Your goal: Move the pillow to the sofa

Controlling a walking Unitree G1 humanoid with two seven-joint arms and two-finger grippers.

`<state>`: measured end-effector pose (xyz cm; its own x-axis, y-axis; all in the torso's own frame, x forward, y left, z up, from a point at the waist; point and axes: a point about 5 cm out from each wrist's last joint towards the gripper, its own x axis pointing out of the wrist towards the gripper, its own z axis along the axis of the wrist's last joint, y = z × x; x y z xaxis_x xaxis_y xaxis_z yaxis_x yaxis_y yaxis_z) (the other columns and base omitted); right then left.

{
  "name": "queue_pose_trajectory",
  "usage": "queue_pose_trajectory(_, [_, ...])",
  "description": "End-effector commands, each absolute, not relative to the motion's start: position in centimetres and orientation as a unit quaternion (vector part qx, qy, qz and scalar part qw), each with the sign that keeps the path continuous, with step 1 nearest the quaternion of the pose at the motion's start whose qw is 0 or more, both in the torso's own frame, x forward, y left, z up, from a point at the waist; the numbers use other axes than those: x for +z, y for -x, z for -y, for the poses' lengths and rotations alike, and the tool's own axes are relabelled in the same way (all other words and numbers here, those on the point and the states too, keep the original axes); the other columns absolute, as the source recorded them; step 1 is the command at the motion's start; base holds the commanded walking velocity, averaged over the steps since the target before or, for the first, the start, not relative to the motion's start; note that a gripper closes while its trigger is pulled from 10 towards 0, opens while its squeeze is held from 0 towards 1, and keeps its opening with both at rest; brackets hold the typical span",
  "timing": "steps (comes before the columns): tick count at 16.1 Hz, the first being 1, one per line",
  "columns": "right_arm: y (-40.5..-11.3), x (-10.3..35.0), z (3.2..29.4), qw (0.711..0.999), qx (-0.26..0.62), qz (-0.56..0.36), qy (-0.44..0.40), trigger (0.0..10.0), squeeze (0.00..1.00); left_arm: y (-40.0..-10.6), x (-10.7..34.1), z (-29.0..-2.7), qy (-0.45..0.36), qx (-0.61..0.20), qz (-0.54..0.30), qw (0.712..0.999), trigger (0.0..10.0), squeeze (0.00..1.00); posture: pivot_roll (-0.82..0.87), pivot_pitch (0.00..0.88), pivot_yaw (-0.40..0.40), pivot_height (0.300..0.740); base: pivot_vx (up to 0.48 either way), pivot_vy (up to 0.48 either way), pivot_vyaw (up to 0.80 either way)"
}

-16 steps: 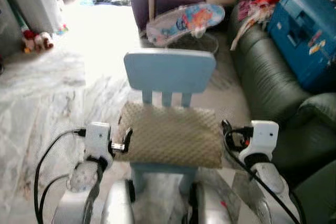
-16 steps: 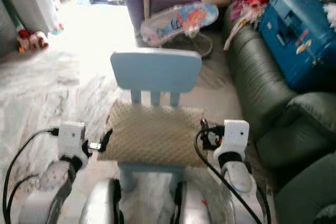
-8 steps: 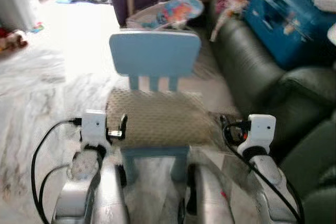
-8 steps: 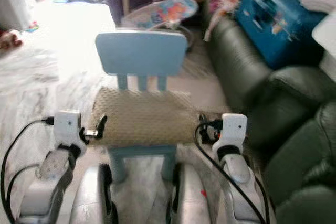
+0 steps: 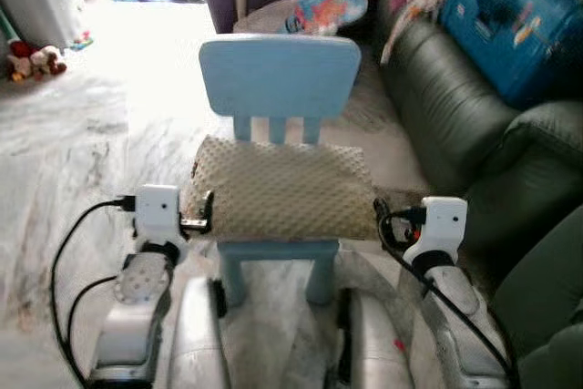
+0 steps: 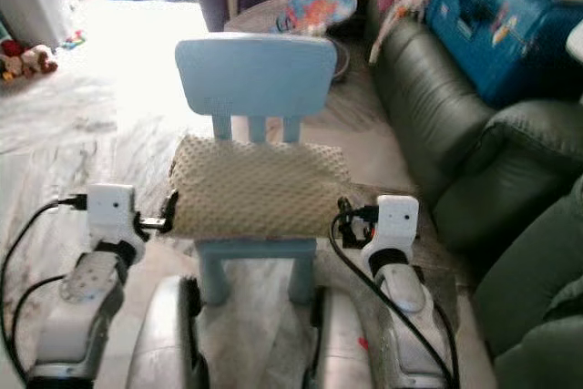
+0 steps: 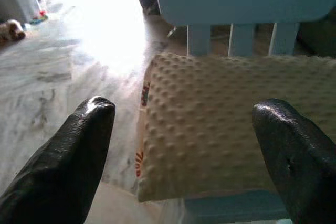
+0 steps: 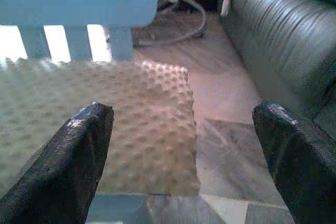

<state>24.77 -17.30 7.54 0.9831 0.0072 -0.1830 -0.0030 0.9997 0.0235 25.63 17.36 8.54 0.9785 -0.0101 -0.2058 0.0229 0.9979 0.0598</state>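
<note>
The camera is sitting closer now, with the pillow (image 5: pixel 281 189) at frame centre on the blue chair (image 5: pixel 279 79), its long axis lying left-right. The left gripper (image 7: pixel 184 150) and right gripper (image 8: pixel 184 150) are flanking its ends, jaws spread wide.

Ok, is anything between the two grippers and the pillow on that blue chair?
Nothing visible. The left gripper and right gripper are both open, flanking the pillow on the blue chair, one at each end. Only open air separates fingers from pillow.
</note>
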Motion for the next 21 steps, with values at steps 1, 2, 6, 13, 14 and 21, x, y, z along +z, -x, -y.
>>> queue_pose_trajectory(1, [-24.9, 7.6, 17.6, 0.995, 0.000, -0.095, -0.008, 10.0, 0.00, -25.7, 8.0, -17.6, -0.032, 0.001, -0.118, 0.992, 10.0, 0.00, -0.01, 0.066, -0.044, 0.556, 0.000, 0.000, 0.00])
queue_pose_trajectory(2, [-24.8, 7.4, 17.6, 0.995, 0.001, -0.099, -0.010, 10.0, 0.00, -25.7, 8.0, -17.7, -0.033, 0.003, -0.120, 0.992, 10.0, 0.00, -0.02, 0.080, -0.041, 0.556, 0.000, 0.000, 0.00])
queue_pose_trajectory(6, [-24.6, 6.7, 17.9, 0.990, 0.017, -0.138, -0.014, 10.0, 0.00, -25.2, 8.1, -19.3, -0.029, 0.045, -0.164, 0.985, 10.0, 0.30, -0.03, 0.176, -0.031, 0.556, 0.000, 0.000, 0.00])
queue_pose_trajectory(13, [-27.4, 7.1, 18.4, 0.988, 0.041, -0.146, -0.030, 10.0, 1.00, -25.3, 6.6, -21.8, -0.020, 0.070, -0.254, 0.965, 10.0, 1.00, -0.03, 0.279, -0.033, 0.556, 0.000, 0.000, 0.00])
queue_pose_trajectory(14, [-27.9, 7.4, 18.2, 0.988, 0.046, -0.141, -0.034, 10.0, 1.00, -25.5, 6.8, -21.9, -0.031, 0.070, -0.246, 0.966, 10.0, 1.00, -0.03, 0.288, -0.032, 0.556, 0.000, 0.000, 0.00])
queue_pose_trajectory(21, [-31.7, 7.6, 14.8, 0.985, 0.116, -0.127, -0.035, 10.0, 1.00, -29.9, 6.2, -22.1, -0.015, 0.106, -0.210, 0.972, 10.0, 1.00, -0.06, 0.348, -0.047, 0.556, 0.000, 0.000, 0.00])
